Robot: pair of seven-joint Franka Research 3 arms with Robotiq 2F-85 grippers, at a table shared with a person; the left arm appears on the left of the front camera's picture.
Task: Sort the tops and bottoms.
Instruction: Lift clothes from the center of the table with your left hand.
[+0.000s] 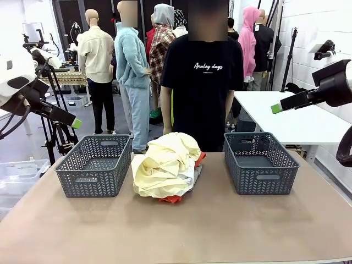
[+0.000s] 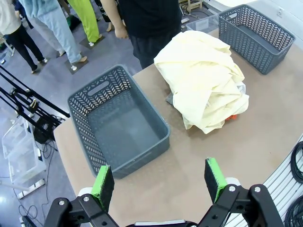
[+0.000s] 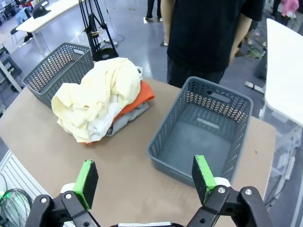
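Observation:
The tops and bottoms lie in one heap at the table's middle. A pale yellow garment [image 1: 164, 164] [image 2: 203, 80] [image 3: 97, 94] covers the top. Under it show a white one [image 3: 105, 122], an orange-red one [image 1: 171, 198] [image 3: 137, 97] and a light grey one [image 3: 130, 116]. My left gripper [image 1: 76, 123] [image 2: 158, 182] hangs open high over the table's left side, above the left basket. My right gripper [image 1: 276, 108] [image 3: 142, 178] hangs open high at the right, above the right basket. Neither holds anything.
Two dark grey lattice baskets, both empty, flank the heap: one at the left [image 1: 95, 165] [image 2: 120, 125] [image 3: 57, 71], one at the right [image 1: 259, 161] [image 2: 258, 33] [image 3: 201, 127]. A person in a black T-shirt [image 1: 202, 82] stands at the far edge. A white table [image 1: 297, 118] is at the right.

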